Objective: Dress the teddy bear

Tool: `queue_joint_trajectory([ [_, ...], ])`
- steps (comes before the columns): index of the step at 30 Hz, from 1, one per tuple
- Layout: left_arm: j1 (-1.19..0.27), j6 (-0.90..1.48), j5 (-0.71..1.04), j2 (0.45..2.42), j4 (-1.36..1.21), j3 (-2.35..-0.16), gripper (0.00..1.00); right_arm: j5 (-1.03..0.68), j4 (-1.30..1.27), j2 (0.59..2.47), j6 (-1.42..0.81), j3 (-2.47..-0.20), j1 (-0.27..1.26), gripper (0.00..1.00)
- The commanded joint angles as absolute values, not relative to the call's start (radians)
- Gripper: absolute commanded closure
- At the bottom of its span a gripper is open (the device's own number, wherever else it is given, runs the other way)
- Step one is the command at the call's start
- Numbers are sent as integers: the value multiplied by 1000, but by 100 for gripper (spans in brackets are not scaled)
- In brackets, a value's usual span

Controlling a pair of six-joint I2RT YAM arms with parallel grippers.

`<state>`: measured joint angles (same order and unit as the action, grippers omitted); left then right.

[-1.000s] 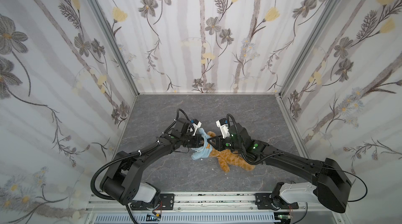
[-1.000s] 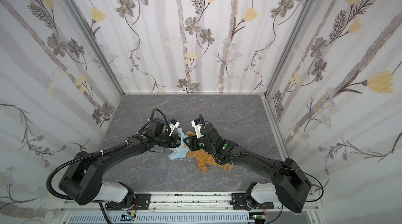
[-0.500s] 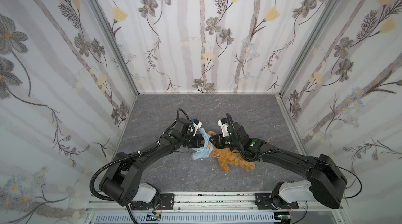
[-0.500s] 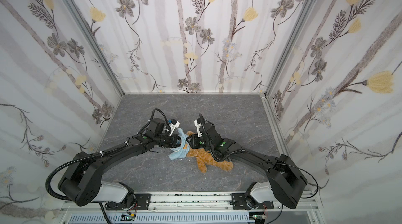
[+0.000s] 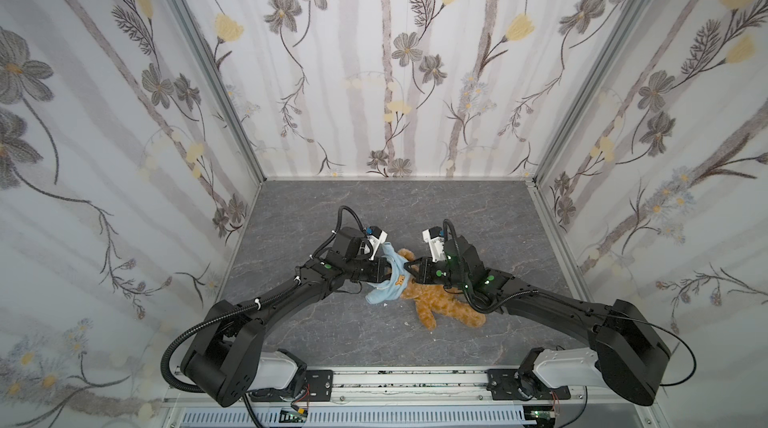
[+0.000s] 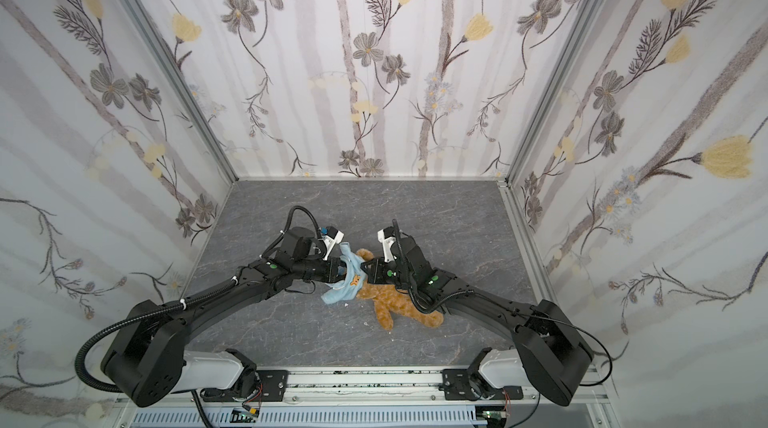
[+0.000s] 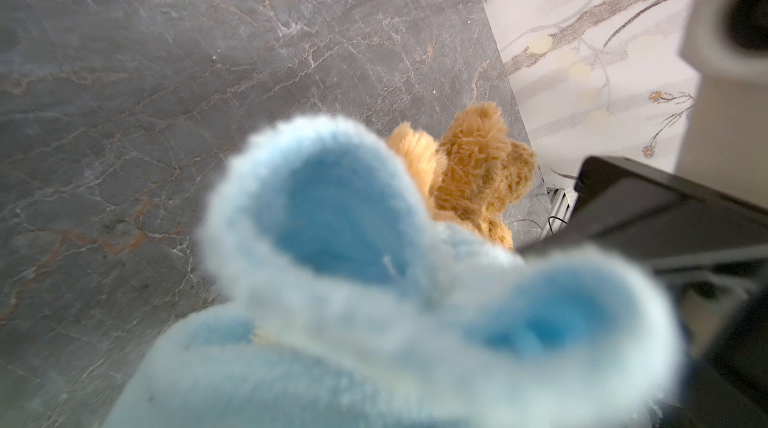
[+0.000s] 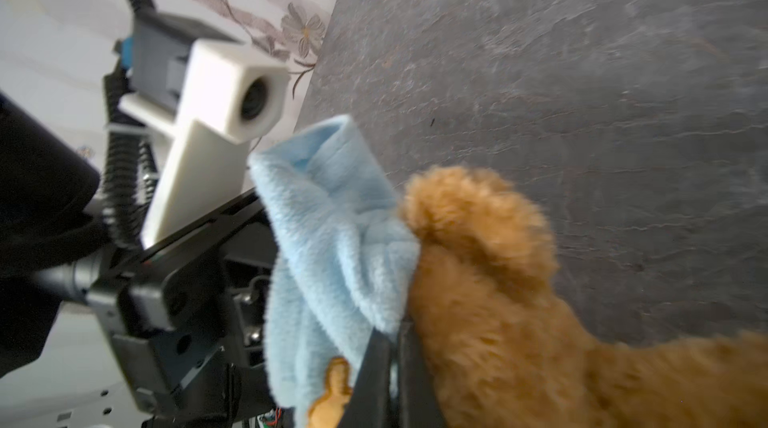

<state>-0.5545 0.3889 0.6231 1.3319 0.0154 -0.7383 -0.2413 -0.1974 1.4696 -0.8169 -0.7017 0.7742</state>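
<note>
One teddy bear (image 5: 444, 305) lies on the grey tabletop (image 5: 374, 214), near its middle. Its head points toward the left and its two legs are spread toward the front right. One light-blue hooded top (image 5: 384, 291) is bunched against the bear's head and upper body on its left side. The top carries one small bear emblem (image 5: 400, 279). Whether any limb is inside a sleeve cannot be told.

Two arms reach in, one from each side, and meet at the bear's head. The left pincer (image 5: 390, 274) is clenched on the top, its tips buried in the fabric. The right pincer (image 5: 409, 270) is clenched too. In the right wrist view its two dark fingers (image 8: 374, 367) are pressed together on the top's edge, hard against the bear's fur (image 8: 490, 301). Both top views show the same arrangement (image 6: 395, 301).
</note>
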Motion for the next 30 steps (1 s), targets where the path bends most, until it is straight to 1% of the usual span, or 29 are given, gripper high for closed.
queue_joint_trajectory([
  [1,-564,312,590,1282,-57,-715,100,-187,-247,1433,-879,-658,757,100],
  [5,-581,230,574,1220,-84,-674,100,-173,-283,1388,-918,-617,744,100],
  [9,-593,158,578,1179,-96,-652,100,-169,-292,1381,-942,-599,744,100],
  [19,-597,18,628,1067,-109,-609,100,-110,-295,1358,-987,-514,722,100],
  [21,-599,-1,618,1050,-109,-601,100,-146,-353,1356,-957,-508,721,100],
  [23,-616,-41,597,1053,-110,-591,100,-242,-481,1365,-887,-515,734,100],
  [24,-624,-53,590,1055,-109,-588,100,-273,-508,1370,-865,-523,740,98],
  [26,-627,-71,585,1052,-109,-592,100,-353,-560,1373,-797,-545,756,90],
  [28,-626,-106,565,1033,-113,-592,100,-422,-577,1360,-748,-548,759,78],
  [30,-626,-143,550,1011,-123,-589,100,-465,-553,1336,-705,-541,751,70],
])
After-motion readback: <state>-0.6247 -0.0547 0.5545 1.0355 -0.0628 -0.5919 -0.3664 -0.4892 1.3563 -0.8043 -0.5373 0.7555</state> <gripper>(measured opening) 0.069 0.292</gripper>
